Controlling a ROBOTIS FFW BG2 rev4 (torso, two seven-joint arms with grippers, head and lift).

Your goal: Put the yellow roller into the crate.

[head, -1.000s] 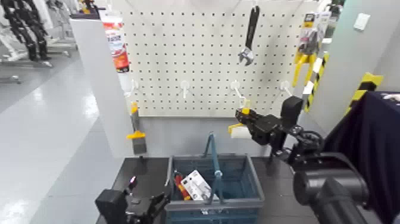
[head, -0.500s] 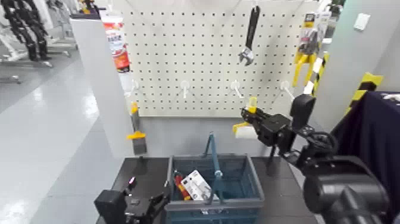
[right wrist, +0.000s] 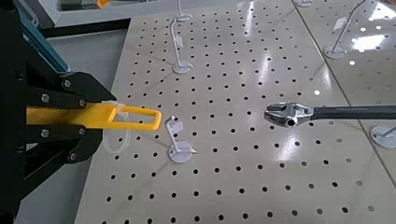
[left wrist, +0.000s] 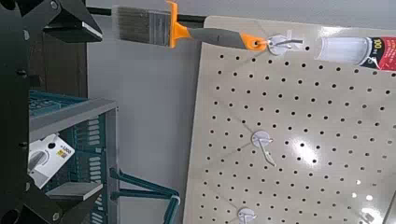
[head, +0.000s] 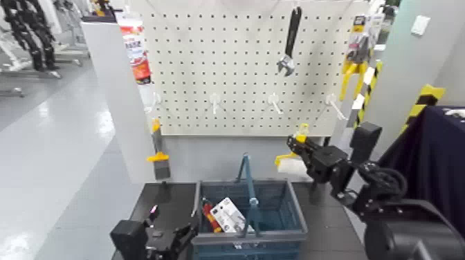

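So the right gripper (head: 297, 144) has its jaws clamped shut on the yellow handle of the roller (head: 293, 164), and it's holding it up in the air off the crate's (head: 250, 235) back right corner, in front of the pegboard's (head: 243, 69) lower edge. The white sleeve hangs below the jaws, and in the right wrist view the looped end of the handle pokes out past them.

The crate sits on the desk (head: 315, 225), with its blue handle standing up across the middle. A white pack (head: 228, 215) and something red (head: 211, 217) are in it, both toward the left side.

The left gripper (head: 185, 238) is low down, just beside the crate's front left corner, fingers apart with nothing between them. A wrench (head: 289, 45) hangs on the pegboard, and a brush (head: 160, 155) hangs by its left edge.
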